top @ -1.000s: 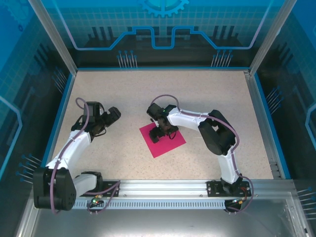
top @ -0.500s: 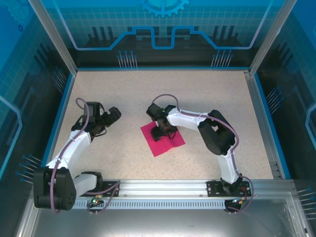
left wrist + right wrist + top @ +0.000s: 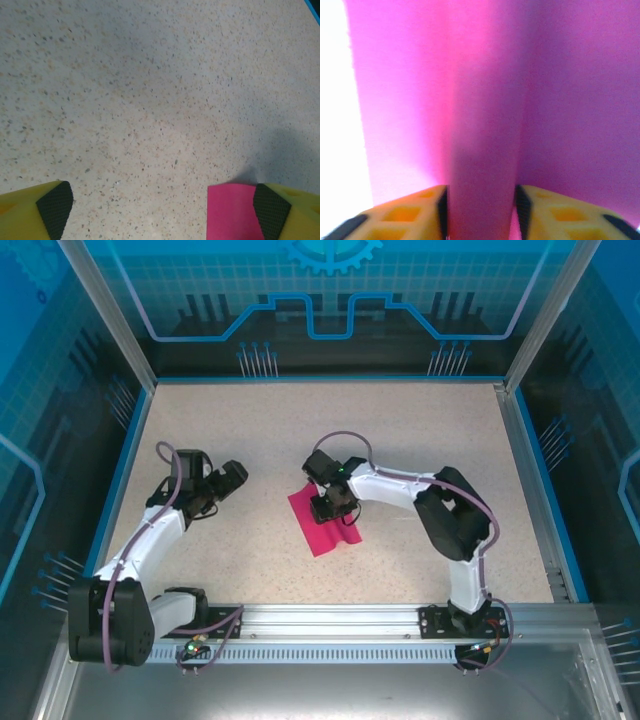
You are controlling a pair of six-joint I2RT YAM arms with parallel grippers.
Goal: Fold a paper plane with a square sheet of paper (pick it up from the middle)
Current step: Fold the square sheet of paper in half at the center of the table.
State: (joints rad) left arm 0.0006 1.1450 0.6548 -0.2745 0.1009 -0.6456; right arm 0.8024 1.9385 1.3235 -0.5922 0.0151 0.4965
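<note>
Right gripper [image 3: 335,508] pinches a raised ridge in the middle of the square sheet of paper [image 3: 325,530], near the centre of the table [image 3: 250,420]. Left gripper [image 3: 228,478] hangs spread wide, to its left. I judge this is the pickup step; next it needs a gentle, straight lift.

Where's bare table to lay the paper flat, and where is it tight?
Bare: the far table beyond both arms, and the near strip between paper and rail. Tight: the centre, where the right gripper pinches the paper, with the open left gripper to its left.
</note>
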